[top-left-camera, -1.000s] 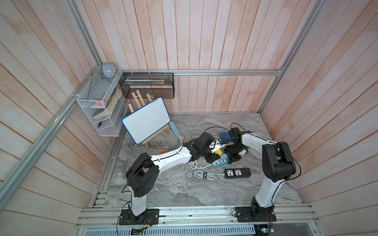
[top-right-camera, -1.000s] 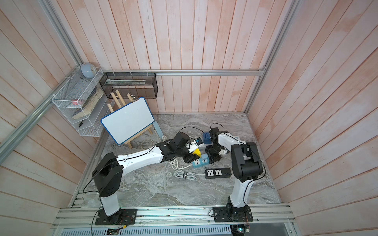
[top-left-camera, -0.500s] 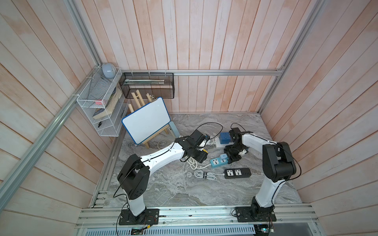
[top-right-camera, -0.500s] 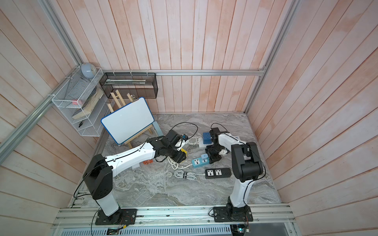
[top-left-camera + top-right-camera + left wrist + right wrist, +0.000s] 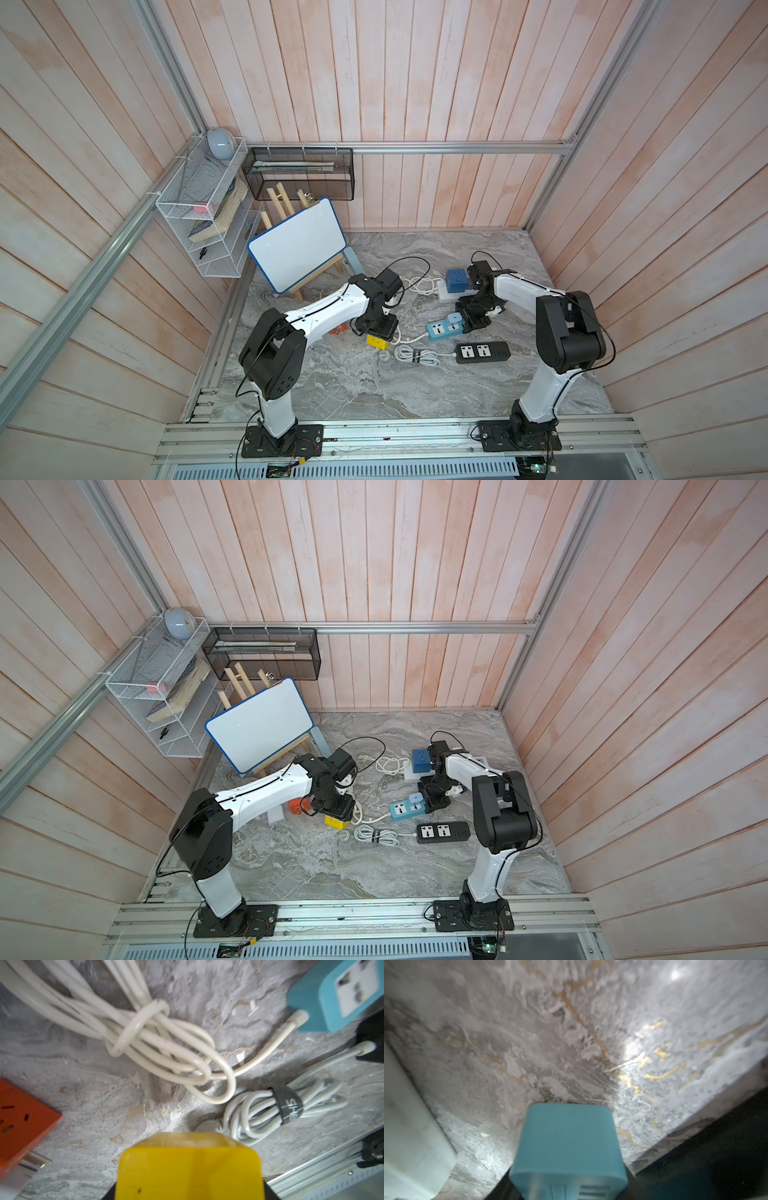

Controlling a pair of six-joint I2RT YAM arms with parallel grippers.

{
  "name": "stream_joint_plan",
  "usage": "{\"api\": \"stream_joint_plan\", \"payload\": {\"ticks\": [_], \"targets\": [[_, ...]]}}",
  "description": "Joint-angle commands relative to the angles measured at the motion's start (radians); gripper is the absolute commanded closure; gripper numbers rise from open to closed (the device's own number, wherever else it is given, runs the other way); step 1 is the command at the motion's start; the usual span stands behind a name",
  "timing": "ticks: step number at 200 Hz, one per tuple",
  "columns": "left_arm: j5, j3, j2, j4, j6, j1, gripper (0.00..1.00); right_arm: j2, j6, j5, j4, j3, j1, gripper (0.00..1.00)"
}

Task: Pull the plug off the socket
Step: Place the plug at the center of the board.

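Gripper, left (image 5: 377,335): pinched on yellow plug (image 5: 378,342), apart from blue socket strip (image 5: 440,330). Gripper, right (image 5: 468,326): clamped on strip. Judged best: plug lowered gently, clear of cords (image 5: 415,355).

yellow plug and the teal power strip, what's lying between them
A strapped, coiled cable and the strip's white cord, curving from the teal power strip toward the yellow plug; clearest in the left wrist view, and both top views show them too.

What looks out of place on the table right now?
The orange adapter lies tipped on its side, prongs sticking out sideways. The yellow plug sits in the left gripper, clear of the teal power strip. Nothing looks spilled or broken.
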Motion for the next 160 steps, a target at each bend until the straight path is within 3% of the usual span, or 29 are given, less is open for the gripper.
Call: {"api": "stream_joint_plan", "payload": {"ticks": [1, 76, 160], "targets": [[0.002, -0.013, 0.026, -0.12, -0.039, 0.043, 1.0, 0.071, 0.01, -0.013, 0.148, -0.056, 0.01, 1.0], [-0.16, 0.001, 0.112, -0.262, 0.043, 0.073, 1.0, 0.082, 0.005, -0.017, 0.142, -0.041, 0.009, 1.0], [-0.202, 0.143, 0.256, -0.325, 0.093, 0.088, 0.99, 0.095, -0.002, -0.016, 0.134, -0.025, 0.008, 1.0]]}}
